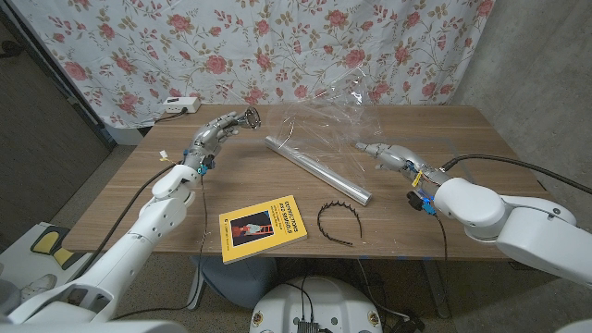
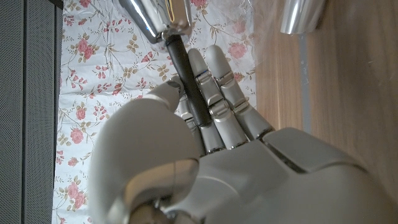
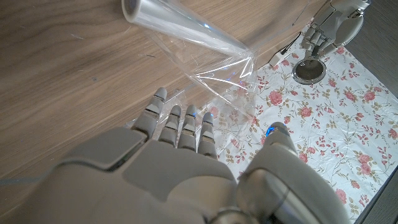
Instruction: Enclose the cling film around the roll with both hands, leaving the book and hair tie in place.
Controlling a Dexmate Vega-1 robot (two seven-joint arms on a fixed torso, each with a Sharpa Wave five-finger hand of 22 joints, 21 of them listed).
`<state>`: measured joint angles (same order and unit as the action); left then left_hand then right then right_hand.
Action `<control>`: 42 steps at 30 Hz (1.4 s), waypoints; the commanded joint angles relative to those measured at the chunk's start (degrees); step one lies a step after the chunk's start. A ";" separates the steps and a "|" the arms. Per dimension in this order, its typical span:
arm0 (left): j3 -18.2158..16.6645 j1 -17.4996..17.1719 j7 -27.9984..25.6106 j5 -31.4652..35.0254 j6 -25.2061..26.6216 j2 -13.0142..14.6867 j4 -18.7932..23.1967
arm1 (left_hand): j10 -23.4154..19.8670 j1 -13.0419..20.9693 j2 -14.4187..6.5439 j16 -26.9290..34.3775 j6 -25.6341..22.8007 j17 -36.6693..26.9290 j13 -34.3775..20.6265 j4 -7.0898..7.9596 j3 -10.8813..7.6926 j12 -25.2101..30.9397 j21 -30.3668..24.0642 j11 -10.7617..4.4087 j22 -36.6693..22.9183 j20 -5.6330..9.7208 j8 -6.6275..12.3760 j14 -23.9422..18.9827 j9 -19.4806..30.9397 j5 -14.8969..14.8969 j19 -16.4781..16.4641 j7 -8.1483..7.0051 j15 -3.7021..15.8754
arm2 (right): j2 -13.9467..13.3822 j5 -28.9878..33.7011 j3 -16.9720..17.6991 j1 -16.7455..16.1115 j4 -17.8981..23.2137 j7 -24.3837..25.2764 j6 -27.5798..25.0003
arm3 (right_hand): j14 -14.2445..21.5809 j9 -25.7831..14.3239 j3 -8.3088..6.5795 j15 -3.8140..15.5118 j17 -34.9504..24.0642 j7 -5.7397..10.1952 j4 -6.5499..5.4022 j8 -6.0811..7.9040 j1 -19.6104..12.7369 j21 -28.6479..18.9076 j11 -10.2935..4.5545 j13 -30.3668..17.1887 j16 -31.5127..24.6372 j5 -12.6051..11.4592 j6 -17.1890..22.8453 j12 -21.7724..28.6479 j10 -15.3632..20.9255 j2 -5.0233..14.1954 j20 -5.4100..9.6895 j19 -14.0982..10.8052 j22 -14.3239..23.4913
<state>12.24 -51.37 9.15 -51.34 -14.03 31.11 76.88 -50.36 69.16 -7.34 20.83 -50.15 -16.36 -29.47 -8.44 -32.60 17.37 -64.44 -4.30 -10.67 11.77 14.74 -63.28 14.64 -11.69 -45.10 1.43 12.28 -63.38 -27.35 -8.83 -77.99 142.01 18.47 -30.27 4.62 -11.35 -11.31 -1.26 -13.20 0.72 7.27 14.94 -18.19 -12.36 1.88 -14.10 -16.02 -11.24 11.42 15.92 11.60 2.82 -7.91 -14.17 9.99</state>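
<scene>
The silver roll [image 1: 319, 171] lies diagonally mid-table, its end also in the left wrist view [image 2: 301, 15]. Clear cling film [image 1: 324, 116] rises crumpled from it toward the back; the right wrist view shows the film [image 3: 230, 74] trailing off the roll [image 3: 180, 28]. My right hand [image 1: 393, 155] is to the right of the roll, fingers straight and apart [image 3: 180, 155], tips at the film's edge, gripping nothing. My left hand [image 1: 215, 136] hovers left of the roll and pinches a black-handled metal tool [image 2: 186, 68] between thumb and fingers; its round head [image 1: 250, 117] points at the film.
A yellow book [image 1: 264, 225] lies near the front edge, with a black toothed hair band [image 1: 338, 222] to its right. A white power strip [image 1: 180, 104] sits at the back left corner. A floral curtain hangs behind the table.
</scene>
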 commanded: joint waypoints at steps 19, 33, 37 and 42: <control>-0.35 -1.23 -0.14 -0.31 -0.46 0.39 1.05 | -0.55 0.61 -0.38 -0.22 -0.15 -0.36 -0.15 -0.22 0.12 -0.32 -0.70 -0.06 -0.07 0.06 -0.30 -1.08 0.07 -0.15 0.02 0.13 0.75 | 0.24 0.54 2.06 -2.90 -0.32 -3.45 3.60 | 15.34 -0.32 0.00 4.55 -1.50 0.37 -0.09 2.51 -0.71 -2.16 -2.19 -1.72 -6.23 0.21 10.63 4.15 11.46 1.76 0.19 -9.87 0.39; -0.95 -2.57 -1.16 -0.55 -0.53 0.79 2.41 | -0.66 0.61 -0.37 -0.32 -0.05 -0.36 -0.07 -0.21 0.14 -0.54 -1.01 0.02 -0.04 0.06 -0.50 -1.15 0.03 -0.11 0.14 0.21 0.72 | 1.19 1.22 -1.18 0.50 -2.60 -6.26 6.08 | 16.82 -0.32 -0.10 5.00 -1.53 0.34 -0.11 2.74 -0.76 -2.13 -2.67 -2.07 -6.48 0.21 12.40 5.06 13.87 1.88 0.30 -10.83 0.43; -1.02 -2.81 -1.18 -0.62 -0.41 0.95 2.57 | -0.71 0.65 -0.39 -0.43 0.08 -0.27 -0.02 -0.23 0.12 -0.60 -1.06 0.02 -0.03 0.09 -0.59 -1.10 0.02 -0.11 0.19 0.18 0.72 | 1.42 1.38 -2.35 1.77 -3.13 -6.97 6.81 | 17.61 -0.30 -0.40 4.82 -1.42 0.52 0.13 2.68 -1.28 -2.34 -2.87 -1.96 -6.62 0.16 12.66 5.03 14.34 2.10 1.27 -11.77 0.43; -1.46 -3.13 -0.62 -1.93 -0.22 0.54 2.60 | -0.58 0.68 -0.40 -0.51 0.14 -0.20 0.02 -0.24 0.11 -0.74 -1.11 0.07 -0.01 0.10 -0.65 -1.08 0.02 -0.10 0.24 0.24 0.72 | 1.46 1.42 -3.38 2.91 -3.54 -7.47 7.07 | 17.98 -0.22 -1.00 5.10 -1.16 0.76 0.79 2.25 -2.59 -2.55 -2.68 -1.59 -6.45 0.16 12.35 4.00 13.15 2.31 2.46 -13.03 0.42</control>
<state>11.35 -53.78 8.22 -51.84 -14.59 31.86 79.06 -50.35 69.37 -7.55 20.45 -49.93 -16.47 -29.47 -8.28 -32.45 16.73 -65.27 -4.29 -10.68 11.72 14.19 -63.28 14.65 -11.47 -45.11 1.65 12.28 -62.45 -26.22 -9.42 -77.97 139.83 12.53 -24.46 22.16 -11.45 -11.87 2.53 -14.36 1.32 7.83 17.52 -19.77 -14.47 -0.94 -15.77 -22.36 -11.01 23.66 20.44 25.54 5.15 -6.02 -26.51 10.28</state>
